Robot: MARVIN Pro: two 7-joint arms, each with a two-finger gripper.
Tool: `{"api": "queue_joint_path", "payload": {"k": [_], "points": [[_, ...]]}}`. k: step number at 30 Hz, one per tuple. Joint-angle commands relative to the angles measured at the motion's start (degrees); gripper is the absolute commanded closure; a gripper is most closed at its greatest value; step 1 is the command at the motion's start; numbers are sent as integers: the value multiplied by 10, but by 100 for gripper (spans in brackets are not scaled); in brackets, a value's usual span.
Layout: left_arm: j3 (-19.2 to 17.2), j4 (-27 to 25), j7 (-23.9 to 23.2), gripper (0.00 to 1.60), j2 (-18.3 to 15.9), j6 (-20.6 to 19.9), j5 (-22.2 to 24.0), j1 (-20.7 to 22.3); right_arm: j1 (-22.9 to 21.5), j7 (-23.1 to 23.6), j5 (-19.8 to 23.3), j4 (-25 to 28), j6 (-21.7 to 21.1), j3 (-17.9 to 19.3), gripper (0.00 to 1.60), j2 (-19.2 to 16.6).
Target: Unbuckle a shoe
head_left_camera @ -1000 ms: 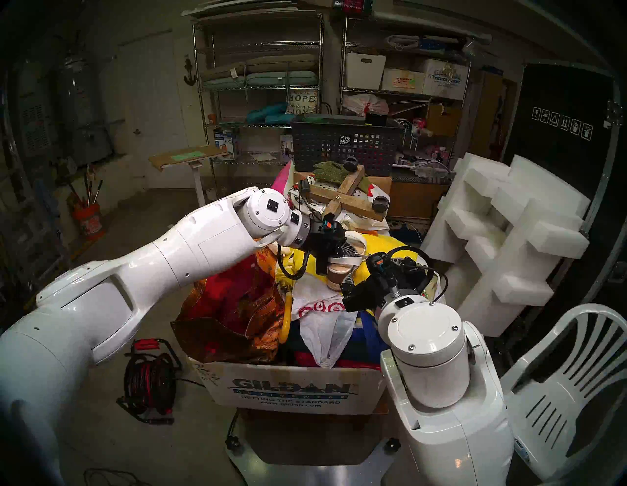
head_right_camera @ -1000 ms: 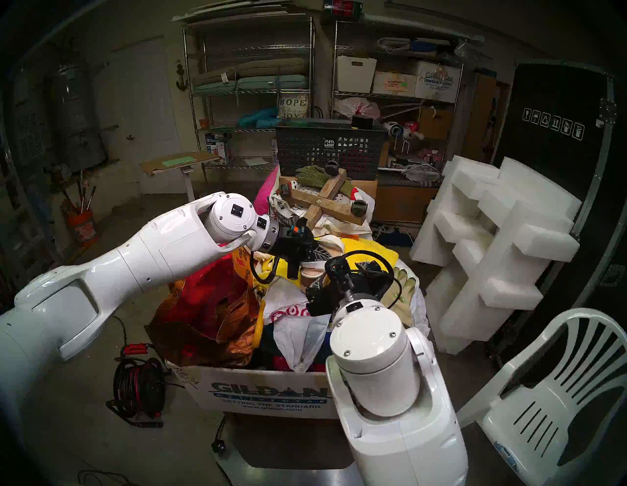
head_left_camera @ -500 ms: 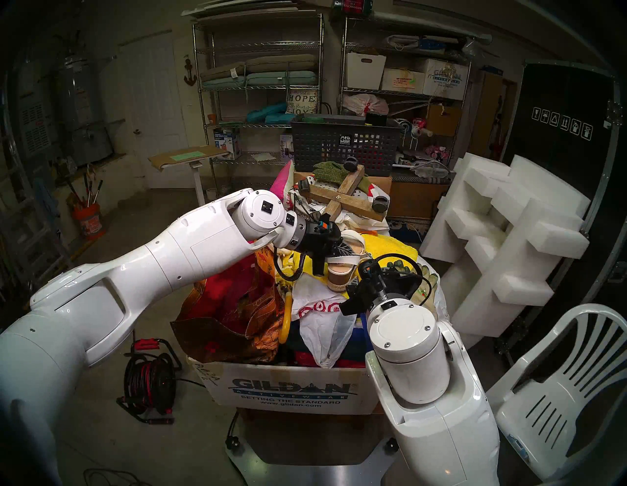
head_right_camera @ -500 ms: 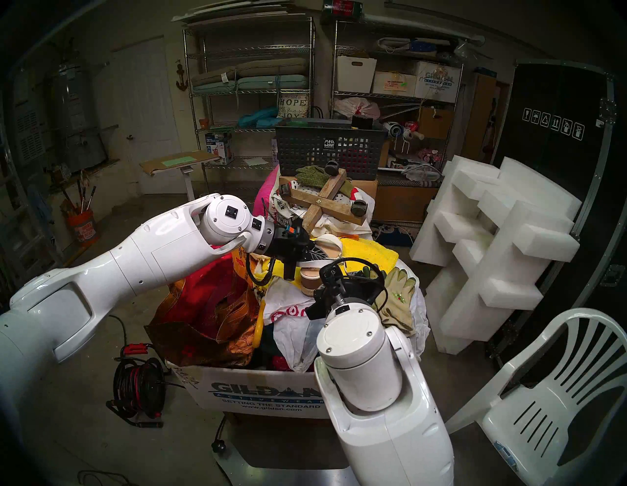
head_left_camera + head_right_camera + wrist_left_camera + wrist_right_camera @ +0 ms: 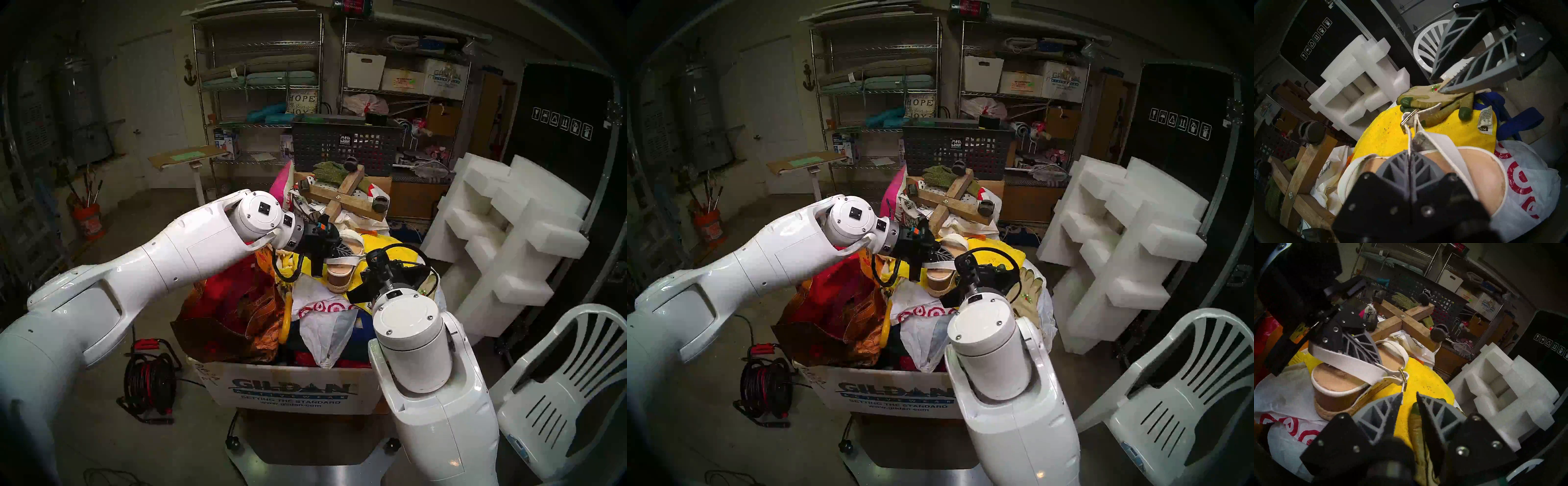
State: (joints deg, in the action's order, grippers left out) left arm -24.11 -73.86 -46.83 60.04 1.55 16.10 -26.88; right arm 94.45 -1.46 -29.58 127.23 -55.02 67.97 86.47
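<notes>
The shoe (image 5: pixel 1339 383) is a wedge sandal with white straps, a tan insole and a jute-trimmed sole, resting on a yellow towel (image 5: pixel 1425 378) on top of a pile. My left gripper (image 5: pixel 1409 152) is shut on the shoe's white strap above the heel, and its fingers (image 5: pixel 1362 348) also show in the right wrist view. The brass buckle (image 5: pixel 1403 377) hangs at the shoe's right side, with the strap end dangling below it. Just below and right of the buckle, my right gripper (image 5: pixel 1409 394) has its jaws a small gap apart with nothing between them. Its fingertips (image 5: pixel 1440 90) hover over a glove.
A tan and green glove (image 5: pixel 1423 98) lies on the towel under the right gripper. A wooden cross with casters (image 5: pixel 346 197) and a dark mesh basket (image 5: pixel 342 146) stand behind. A Target bag (image 5: pixel 319 305) and a Gildan box (image 5: pixel 291 390) are in front, white foam blocks (image 5: pixel 502 230) and a plastic chair (image 5: pixel 559 390) to the right.
My right gripper has narrowed from wide open to a small gap, and the right arm has swung left toward the shoe's buckle. The left arm has edged back slightly, still holding the strap.
</notes>
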Motion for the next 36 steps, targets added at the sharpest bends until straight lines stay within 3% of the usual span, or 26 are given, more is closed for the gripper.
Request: {"api": "queue_joint_path", "payload": {"k": [1,36], "points": [[-7,-6,0,160,0,2,2,9,-10,15,-2,3,0,2,83,9],[-7,-11,0,160,-3,0,4,11,-18,31,-10,-36,0,11,88,18]]}}
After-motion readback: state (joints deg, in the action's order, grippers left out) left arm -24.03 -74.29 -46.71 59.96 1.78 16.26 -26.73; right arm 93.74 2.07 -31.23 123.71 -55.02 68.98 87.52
